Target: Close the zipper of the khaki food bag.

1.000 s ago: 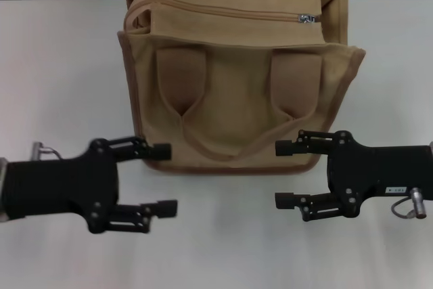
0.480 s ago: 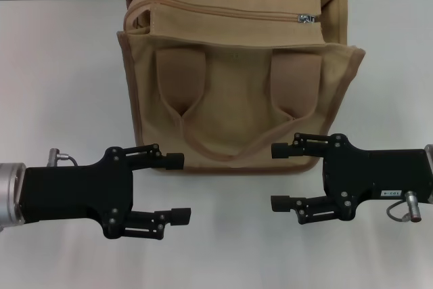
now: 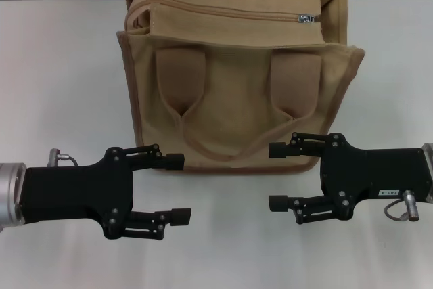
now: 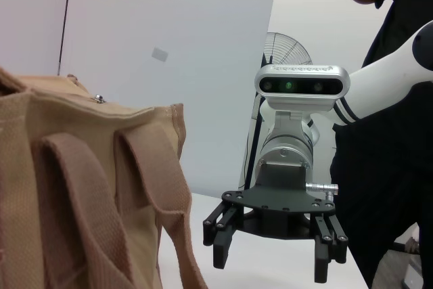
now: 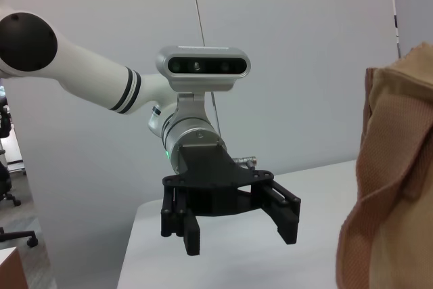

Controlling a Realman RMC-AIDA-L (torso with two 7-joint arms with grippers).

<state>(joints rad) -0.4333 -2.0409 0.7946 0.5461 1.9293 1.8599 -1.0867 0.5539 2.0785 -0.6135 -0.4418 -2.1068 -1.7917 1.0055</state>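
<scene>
The bag [image 3: 237, 79] sits at the far side of the desk [image 3: 61, 65]. Its zipper [image 3: 230, 13] runs left to right (pull tab [image 3: 308, 18] at the right end). The right gripper [image 3: 287, 175] is nearer it; the left gripper [image 3: 177, 189] waits too, both with fingers apart, holding nothing.

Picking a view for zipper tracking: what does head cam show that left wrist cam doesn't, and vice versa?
Only the head view shows the left gripper, open, and the tan zipper line along the bag's top. Only the left wrist view shows a desk fan and a person in dark clothes behind the robot. Both show the boxy tan canvas food bag, its small silver pull tab and the right gripper, open.
</scene>
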